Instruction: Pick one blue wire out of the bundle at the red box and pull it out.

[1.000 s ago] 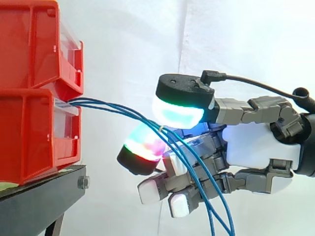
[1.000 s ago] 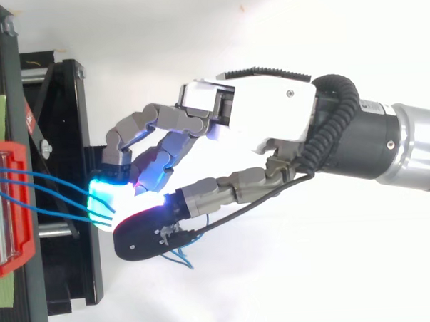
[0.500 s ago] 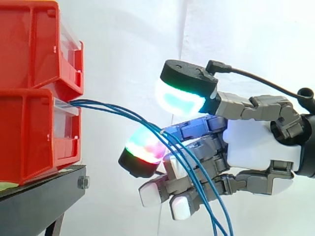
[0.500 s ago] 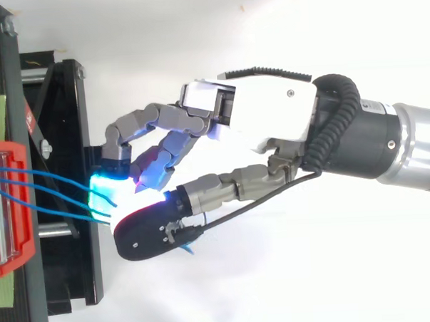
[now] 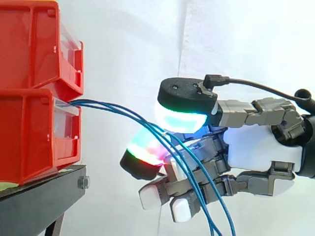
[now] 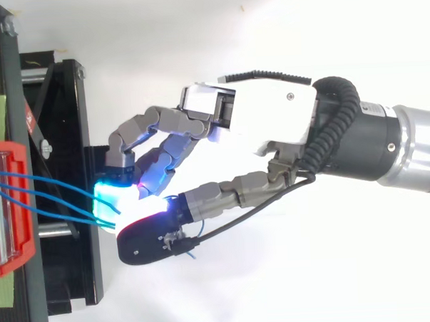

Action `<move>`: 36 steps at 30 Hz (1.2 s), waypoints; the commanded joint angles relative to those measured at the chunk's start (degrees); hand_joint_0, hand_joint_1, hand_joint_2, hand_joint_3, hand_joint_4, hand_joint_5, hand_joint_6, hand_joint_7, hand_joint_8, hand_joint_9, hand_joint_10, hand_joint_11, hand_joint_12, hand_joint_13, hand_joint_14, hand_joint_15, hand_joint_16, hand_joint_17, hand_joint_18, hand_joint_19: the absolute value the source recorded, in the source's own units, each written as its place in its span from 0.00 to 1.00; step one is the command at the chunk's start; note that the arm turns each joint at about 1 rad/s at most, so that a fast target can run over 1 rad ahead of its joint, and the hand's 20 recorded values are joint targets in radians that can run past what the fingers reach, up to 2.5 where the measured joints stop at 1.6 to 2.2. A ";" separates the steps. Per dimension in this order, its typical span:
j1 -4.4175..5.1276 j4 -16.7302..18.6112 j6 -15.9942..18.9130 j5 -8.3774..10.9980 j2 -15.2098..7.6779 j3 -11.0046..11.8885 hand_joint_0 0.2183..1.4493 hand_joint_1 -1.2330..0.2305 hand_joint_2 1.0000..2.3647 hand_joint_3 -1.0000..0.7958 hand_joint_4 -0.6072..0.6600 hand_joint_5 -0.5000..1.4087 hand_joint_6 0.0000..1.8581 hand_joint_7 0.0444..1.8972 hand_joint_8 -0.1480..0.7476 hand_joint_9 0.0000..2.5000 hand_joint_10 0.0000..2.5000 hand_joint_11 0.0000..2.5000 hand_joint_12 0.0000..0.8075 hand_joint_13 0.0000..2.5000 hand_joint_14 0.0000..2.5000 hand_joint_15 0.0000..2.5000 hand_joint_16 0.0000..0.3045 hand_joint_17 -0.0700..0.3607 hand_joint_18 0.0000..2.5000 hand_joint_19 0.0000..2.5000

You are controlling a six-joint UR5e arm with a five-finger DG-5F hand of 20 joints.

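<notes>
At 9 o'clock in the side view, two red bins sit stacked on a black stand (image 5: 34, 199), the upper bin (image 5: 29, 44) over the lower bin (image 5: 32, 135), with a white curtain (image 5: 128, 39) behind them. From the gap at the top of the lower bin's front, the blue wires (image 5: 98, 103) come out as a loose bundle. They arc toward 3 o'clock, then drop toward 5 o'clock and leave the view at the bottom edge.

The hand (image 5: 261, 147) reaches in from 3 o'clock with its palm upright and its fingers pointing at the bins, well apart from them. Its thumb pad (image 5: 181, 115), black-backed and glowing green and cyan, sits just above a finger pad (image 5: 145, 147) glowing red and green. The bundle passes between the two, so the hand is pinching the blue wires at the crest of their arc. I cannot tell how many strands lie between the pads. The remaining fingers curl below, white-tipped, and the wires hang across in front of them.

From above, the arm enters from 3 o'clock. The pinching pads glow cyan over the stand's edge, and the wires stretch from the bin at 9 o'clock straight to them.
</notes>
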 commanded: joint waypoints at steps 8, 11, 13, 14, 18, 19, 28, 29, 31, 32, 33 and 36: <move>0.03 0.00 -0.02 0.00 0.00 -0.01 0.34 0.34 0.01 0.50 0.73 0.17 0.44 0.43 0.60 0.38 0.01 0.29 0.58 0.34 0.01 0.18 0.21 0.49 0.34 0.21; 0.03 0.00 -0.02 0.00 0.00 -0.01 0.35 0.34 0.01 0.50 0.73 0.17 0.44 0.44 0.60 0.38 0.01 0.29 0.58 0.34 0.01 0.18 0.21 0.49 0.35 0.21; 0.03 0.00 0.07 0.00 0.00 -0.01 0.35 0.35 0.01 0.50 0.74 0.17 0.44 0.44 0.61 0.38 0.01 0.29 0.58 0.35 0.01 0.18 0.21 0.49 0.35 0.20; 0.03 0.00 0.07 0.00 0.00 0.08 0.36 0.35 0.01 0.51 0.74 0.17 0.43 0.45 0.61 0.39 0.01 0.29 0.58 0.35 0.01 0.17 0.21 0.50 0.35 0.20; 0.03 0.00 0.24 0.00 0.00 -0.01 0.38 0.40 0.01 0.51 0.75 0.18 0.41 0.44 0.60 0.39 0.01 0.29 0.58 0.35 0.01 0.18 0.21 0.49 0.35 0.21; -0.06 0.00 0.24 0.00 0.00 0.08 0.38 0.40 0.01 0.51 0.75 0.18 0.41 0.44 0.60 0.40 0.01 0.28 0.58 0.35 0.01 0.18 0.21 0.49 0.35 0.21; -0.06 0.00 0.33 0.00 0.00 0.08 0.39 0.40 0.01 0.52 0.72 0.17 0.42 0.45 0.58 0.39 0.01 0.29 0.56 0.35 0.01 0.18 0.20 0.48 0.35 0.21; -0.06 0.00 0.33 0.00 0.00 0.08 0.34 0.39 0.01 0.50 0.74 0.17 0.42 0.44 0.60 0.39 0.01 0.28 0.58 0.35 0.01 0.18 0.21 0.50 0.35 0.21; -0.06 0.00 0.33 0.00 0.17 0.08 0.31 0.42 0.01 0.46 0.74 0.17 0.40 0.46 0.61 0.39 0.01 0.28 0.59 0.34 0.01 0.18 0.22 0.50 0.34 0.21; 0.03 0.00 0.33 0.00 0.35 -0.01 0.29 0.44 0.01 0.44 0.73 0.18 0.39 0.48 0.60 0.39 0.01 0.28 0.59 0.34 0.01 0.18 0.21 0.50 0.33 0.22; -0.06 0.00 0.24 0.00 0.44 -0.01 0.28 0.45 0.01 0.42 0.72 0.18 0.38 0.51 0.58 0.38 0.01 0.28 0.57 0.33 0.01 0.18 0.20 0.48 0.32 0.23; 0.03 -0.09 0.24 0.00 0.61 -0.01 0.27 0.46 0.01 0.38 0.71 0.18 0.37 0.53 0.59 0.39 0.01 0.28 0.57 0.33 0.01 0.18 0.20 0.48 0.32 0.23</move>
